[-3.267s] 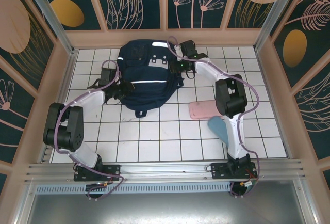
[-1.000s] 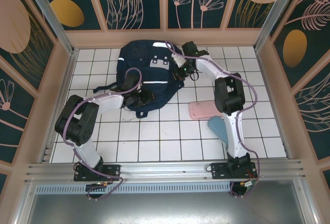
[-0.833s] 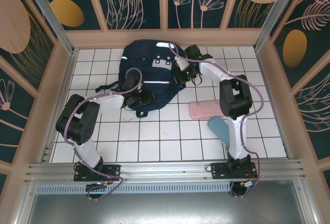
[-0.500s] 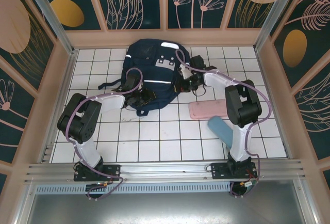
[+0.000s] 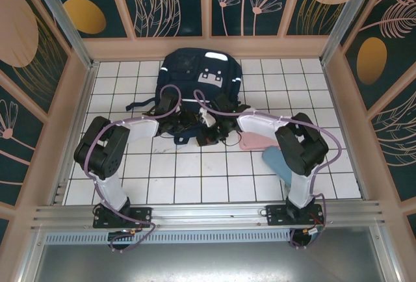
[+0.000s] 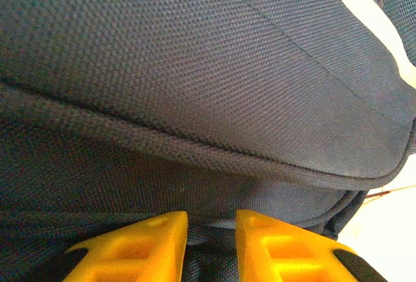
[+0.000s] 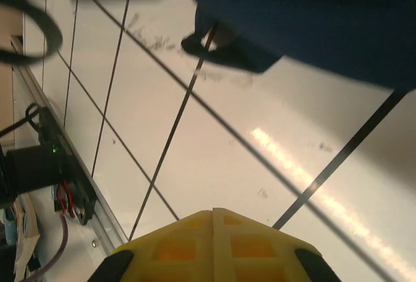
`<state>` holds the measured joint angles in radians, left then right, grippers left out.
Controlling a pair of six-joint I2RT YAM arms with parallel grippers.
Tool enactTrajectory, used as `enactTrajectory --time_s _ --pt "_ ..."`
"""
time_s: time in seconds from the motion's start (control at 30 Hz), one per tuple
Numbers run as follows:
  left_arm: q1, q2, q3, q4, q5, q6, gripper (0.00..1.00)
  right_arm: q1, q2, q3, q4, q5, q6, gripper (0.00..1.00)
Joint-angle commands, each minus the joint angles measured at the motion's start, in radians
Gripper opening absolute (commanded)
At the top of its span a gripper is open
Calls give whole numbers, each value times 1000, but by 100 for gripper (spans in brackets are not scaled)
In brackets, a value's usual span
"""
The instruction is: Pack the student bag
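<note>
The student bag [image 5: 195, 77], dark navy with white stripes and grey patches, lies flat at the back middle of the tiled table. My left gripper [image 5: 184, 125] is at the bag's near edge. In the left wrist view its yellow fingers [image 6: 140, 249] stand a little apart, shut on a fold of the bag's fabric [image 6: 195, 87]. My right gripper [image 5: 208, 135] hovers low over the tiles just in front of that near edge, close beside the left one. Its fingers [image 7: 212, 216] are pressed together with nothing between them, and the bag's edge [image 7: 312, 15] and a strap loop [image 7: 221, 51] lie beyond.
A flat pink case [image 5: 257, 140] lies on the tiles right of the grippers, under the right forearm. A grey-blue item [image 5: 275, 161] lies just nearer. A dark strap [image 5: 138, 106] trails left of the bag. Wooden walls [image 5: 71, 100] close the table in.
The right arm swung from the bag's upper right side down to the tiles at its near edge. The bag shifted to the right. The left gripper kept its hold.
</note>
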<state>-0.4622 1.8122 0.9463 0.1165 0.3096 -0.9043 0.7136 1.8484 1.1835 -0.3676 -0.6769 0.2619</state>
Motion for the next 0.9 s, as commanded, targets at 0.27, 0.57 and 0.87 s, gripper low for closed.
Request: enactTrajectory --time_s 0.27,0.57,0.87 --pt "-3 -92 -23 -32 -43 33 30 -147 -210 -6 9 324 141 39" --pt "-36 -178 -55 -57 -41 25 31 -160 -43 157 -60 577 89 38" --pt "-105 -146 -29 -51 -14 -13 31 -208 92 300 -99 636 69 40"
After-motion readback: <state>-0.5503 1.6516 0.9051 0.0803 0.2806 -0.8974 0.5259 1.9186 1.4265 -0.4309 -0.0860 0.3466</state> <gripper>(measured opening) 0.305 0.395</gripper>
